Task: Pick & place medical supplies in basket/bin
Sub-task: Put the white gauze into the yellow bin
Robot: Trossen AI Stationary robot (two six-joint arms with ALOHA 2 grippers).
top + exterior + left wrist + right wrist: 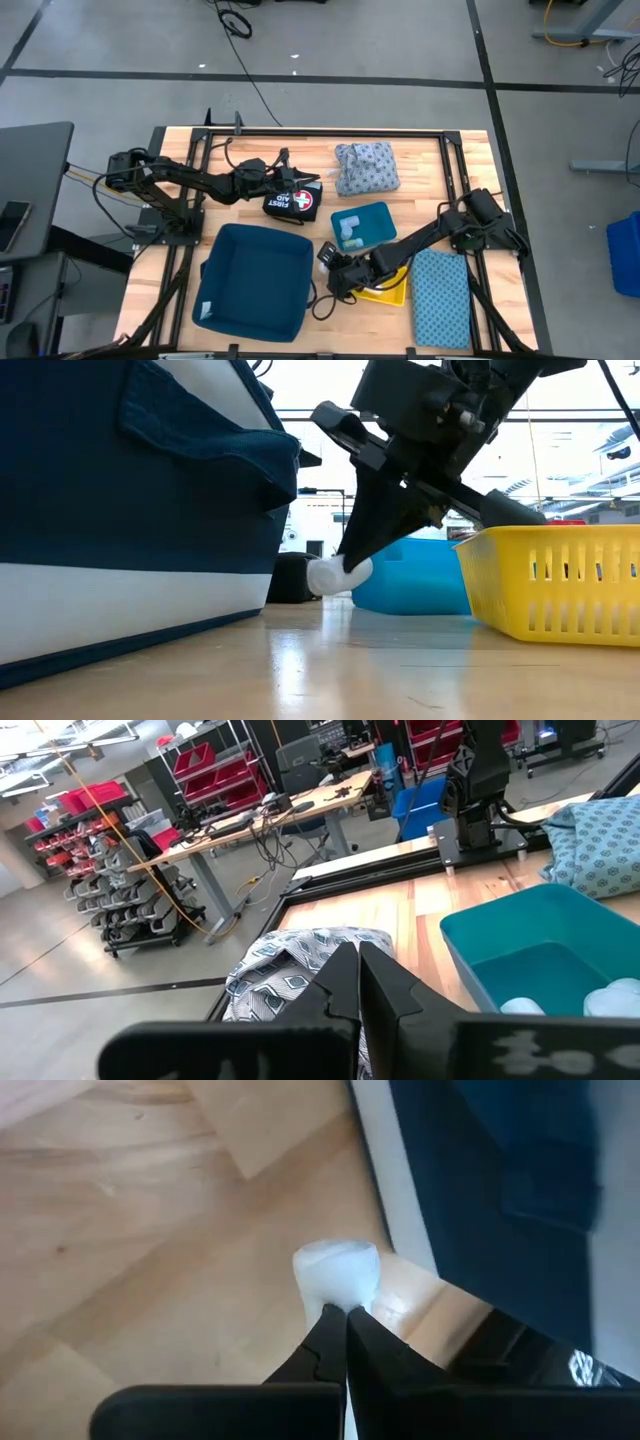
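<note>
Vial [336,1283], small and whitish, sits pinched at the tips of the right gripper [346,1312], jaws closed tight on its lower edge. Low view: same vial [338,573] held just off the wooden table [330,660], close beside the far right corner of the dark blue fabric bin [130,510]. From above, the right gripper [331,259] is between the blue bin [255,280] and the yellow basket [385,290], its arm reaching in from the table's right side.

Yellow basket wall [560,585] stands just right of the gripper in the low view. Behind it, a teal tray [380,222] with pale vials [350,232] lying inside; the tray is just beyond the basket, toward table centre.

Flat blue patterned cloth [441,297] lies spread at the right front edge, beside the yellow basket.

Farther back: black first-aid pouch [295,201] with a red cross, left of the teal tray. Left gripper [287,181] is over the pouch's far edge, fingers [340,985] shut together; whether they hold anything, cannot tell. A patterned cloth [290,960] shows just beyond the fingertips in the left wrist view.

Grey-blue patterned cloth bundle [366,166] rests at the far edge of the table, beyond the teal tray, apart from both grippers.
</note>
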